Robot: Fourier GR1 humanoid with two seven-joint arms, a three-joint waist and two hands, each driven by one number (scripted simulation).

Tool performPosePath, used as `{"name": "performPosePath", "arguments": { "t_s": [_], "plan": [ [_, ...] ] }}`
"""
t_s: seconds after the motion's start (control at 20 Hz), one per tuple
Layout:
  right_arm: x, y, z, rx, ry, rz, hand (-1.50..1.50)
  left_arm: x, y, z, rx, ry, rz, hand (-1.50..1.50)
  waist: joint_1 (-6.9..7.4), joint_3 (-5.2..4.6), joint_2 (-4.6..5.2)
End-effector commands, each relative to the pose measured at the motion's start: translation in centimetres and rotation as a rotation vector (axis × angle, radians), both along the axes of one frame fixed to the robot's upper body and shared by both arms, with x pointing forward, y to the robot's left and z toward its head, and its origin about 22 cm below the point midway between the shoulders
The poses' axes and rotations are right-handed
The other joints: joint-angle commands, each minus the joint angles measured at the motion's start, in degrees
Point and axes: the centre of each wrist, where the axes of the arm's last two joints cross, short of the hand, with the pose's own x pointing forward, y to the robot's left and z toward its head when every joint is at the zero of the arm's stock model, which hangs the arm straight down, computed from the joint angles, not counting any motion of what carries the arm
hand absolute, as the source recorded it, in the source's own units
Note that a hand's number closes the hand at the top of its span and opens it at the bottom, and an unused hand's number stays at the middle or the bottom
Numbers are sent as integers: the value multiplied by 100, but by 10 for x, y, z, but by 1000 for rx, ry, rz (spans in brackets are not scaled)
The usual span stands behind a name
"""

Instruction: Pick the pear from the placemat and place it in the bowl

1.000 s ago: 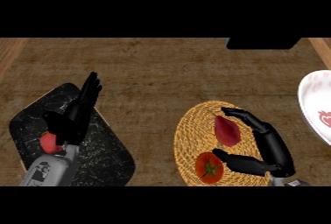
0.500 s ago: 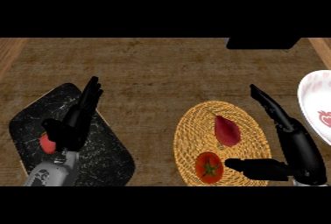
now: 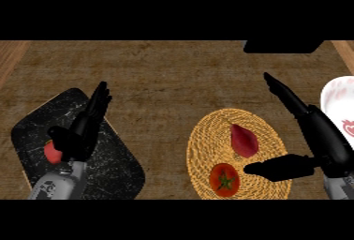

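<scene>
Pear: dark red, it lies on the round woven placemat, not held by any hand.
Tomato: on the same placemat, near the pear.
Right hand: open, fingers straight, thumb over the placemat's edge, apart from the pear.
Bowl: white, at the right edge.
Left hand: open, resting above the black marble board, beside a small red object.

On the wooden bench, a woven placemat carries a reddish pear and a tomato. The right hand hovers open beside them; a white bowl sits right.
</scene>
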Motion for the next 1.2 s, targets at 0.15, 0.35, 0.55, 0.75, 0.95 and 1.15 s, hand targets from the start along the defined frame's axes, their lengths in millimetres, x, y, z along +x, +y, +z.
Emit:
{"name": "performPosePath", "arguments": {
  "t_s": [0.15,0.35,0.55,0.75,0.95,1.15],
  "plan": [
    [10,3,9,-158,225,22,-150,-8,-6,5,-13,-9,-16,0,1,4,-2],
    [17,2,-11,-192,286,24,-150,5,-11,8,-12,-25,3,0,-27,6,3],
    [12,2,-27,-162,296,75,-150,-1,9,-21,-16,9,-11,0,-41,6,5],
    [19,-3,-30,-152,284,80,-150,0,-6,-20,4,2,-12,0,-29,7,3],
    [8,-32,-31,-37,245,96,-150,8,-12,-16,-4,-5,13,0,-52,8,3],
    [-6,-11,-52,10,268,101,-150,10,-14,10,11,-21,8,0,-49,8,-4]
  ]
}}
